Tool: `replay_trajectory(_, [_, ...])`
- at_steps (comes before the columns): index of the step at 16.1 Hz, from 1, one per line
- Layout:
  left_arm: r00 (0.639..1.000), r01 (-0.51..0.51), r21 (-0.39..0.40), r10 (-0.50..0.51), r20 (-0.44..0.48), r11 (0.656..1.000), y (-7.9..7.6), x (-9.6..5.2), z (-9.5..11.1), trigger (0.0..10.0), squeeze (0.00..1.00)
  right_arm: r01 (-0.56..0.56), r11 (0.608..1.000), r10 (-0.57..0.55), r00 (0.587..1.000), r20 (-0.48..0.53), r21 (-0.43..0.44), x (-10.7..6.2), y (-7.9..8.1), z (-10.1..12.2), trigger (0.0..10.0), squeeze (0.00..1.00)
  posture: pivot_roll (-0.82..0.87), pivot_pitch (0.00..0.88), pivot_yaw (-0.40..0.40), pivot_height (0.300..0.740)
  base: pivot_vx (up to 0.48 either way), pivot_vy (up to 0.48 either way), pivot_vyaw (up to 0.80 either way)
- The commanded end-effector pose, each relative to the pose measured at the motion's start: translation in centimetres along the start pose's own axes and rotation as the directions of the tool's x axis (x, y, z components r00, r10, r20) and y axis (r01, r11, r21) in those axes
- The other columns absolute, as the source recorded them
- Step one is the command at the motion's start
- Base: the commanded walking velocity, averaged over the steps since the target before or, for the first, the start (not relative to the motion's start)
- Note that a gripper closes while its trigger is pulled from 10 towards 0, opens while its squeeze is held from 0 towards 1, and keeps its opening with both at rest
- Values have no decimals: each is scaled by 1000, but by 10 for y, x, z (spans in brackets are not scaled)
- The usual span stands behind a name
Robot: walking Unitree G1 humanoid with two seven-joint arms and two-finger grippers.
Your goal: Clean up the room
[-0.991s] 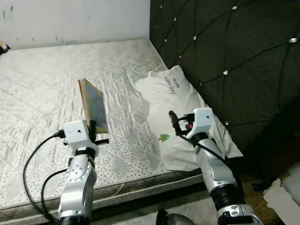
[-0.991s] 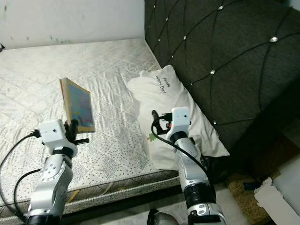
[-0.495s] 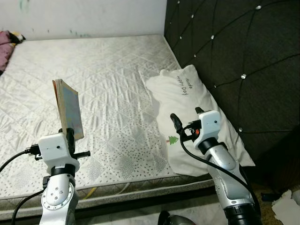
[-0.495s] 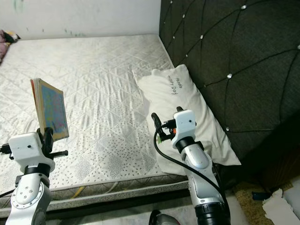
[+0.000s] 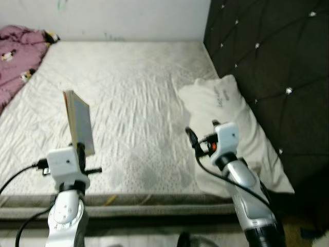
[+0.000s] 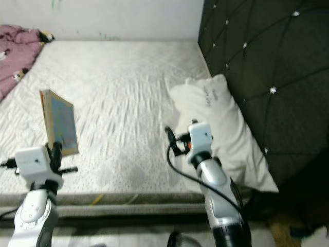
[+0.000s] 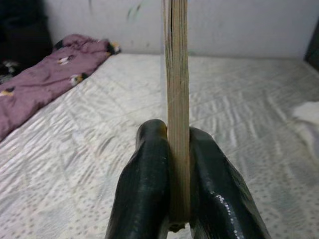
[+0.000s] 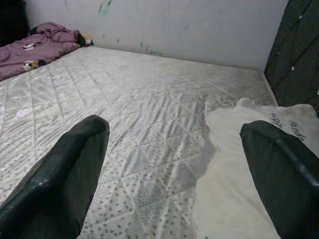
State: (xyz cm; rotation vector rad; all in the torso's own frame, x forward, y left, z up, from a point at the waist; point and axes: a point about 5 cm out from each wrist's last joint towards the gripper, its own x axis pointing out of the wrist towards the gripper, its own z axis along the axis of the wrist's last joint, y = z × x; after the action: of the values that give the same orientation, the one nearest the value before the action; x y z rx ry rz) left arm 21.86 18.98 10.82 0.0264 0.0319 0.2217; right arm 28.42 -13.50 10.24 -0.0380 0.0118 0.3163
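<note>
bare mattress [image 5: 139,92] ahead: my left gripper [image 7: 172,179] clamps the book [image 5: 78,122], right gripper [image 8: 174,164] gapes empty, purple blanket [image 5: 18,56] far left unsorted.

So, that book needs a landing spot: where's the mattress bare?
The quilted white mattress is bare between the purple blanket and the white pillow by the headboard. The left gripper holds the thin upright book.
</note>
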Motion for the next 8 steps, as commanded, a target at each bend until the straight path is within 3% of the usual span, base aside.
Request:
replay_trajectory(1, [999, 7, -10, -7, 34, 1000, -1, -1, 9, 10000, 0, -3, 1000, 3, 1000, 22, 2, 0, -1, 8, 10000, 0, 30, 49, -8, 740, 0, 0, 0])
replay_trajectory(8, [1000, 10, -17, -10, 21, 1000, -2, 0, 10, 10000, 0, -22, 1000, 22, 1000, 21, 10, 1, 2, 9, 10000, 0, 26, 44, -7, 740, 0, 0, 0])
